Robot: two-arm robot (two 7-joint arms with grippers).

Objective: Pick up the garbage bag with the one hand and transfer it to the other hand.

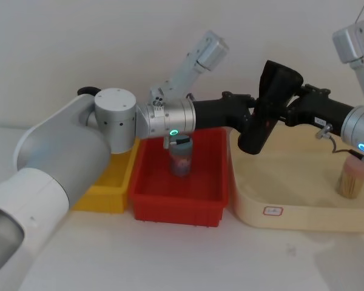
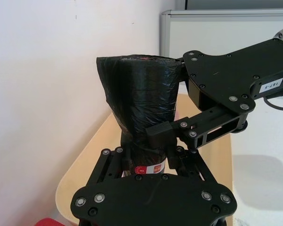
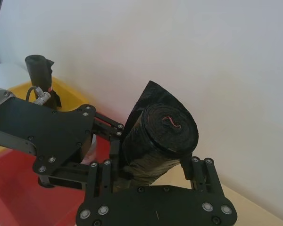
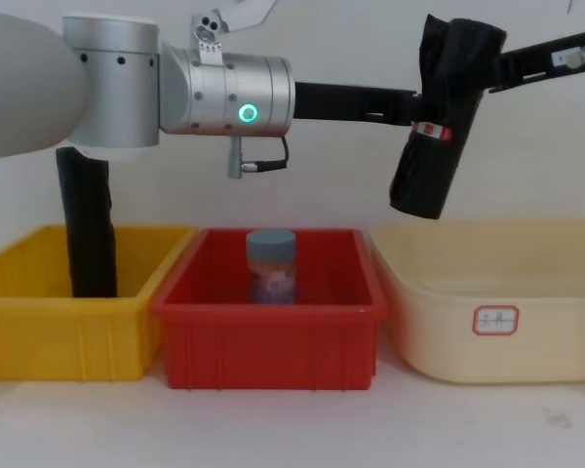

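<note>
The garbage bag (image 1: 270, 103), a thick black roll with a red-and-white label band, hangs tilted in the air above the cream tray's (image 1: 303, 209) left end. My left gripper (image 1: 258, 119), on the green-ringed arm, reaches in from the left and is shut on the roll at the label (image 4: 431, 128). From the right comes my right gripper (image 1: 286, 108), on the blue-ringed arm, its fingers closed on the roll's upper part (image 4: 473, 68). In the left wrist view the bag (image 2: 141, 99) stands between my left fingers (image 2: 108, 157), with a right finger (image 2: 172, 128) across it. The right wrist view shows the roll's end (image 3: 167, 127).
A red bin (image 4: 268, 327) in the middle holds a grey-lidded jar (image 4: 271, 265). A yellow bin (image 4: 68, 322) on the left holds a slimmer plain black roll (image 4: 86, 224). A tan cylindrical container (image 1: 352, 176) stands in the cream tray at the right.
</note>
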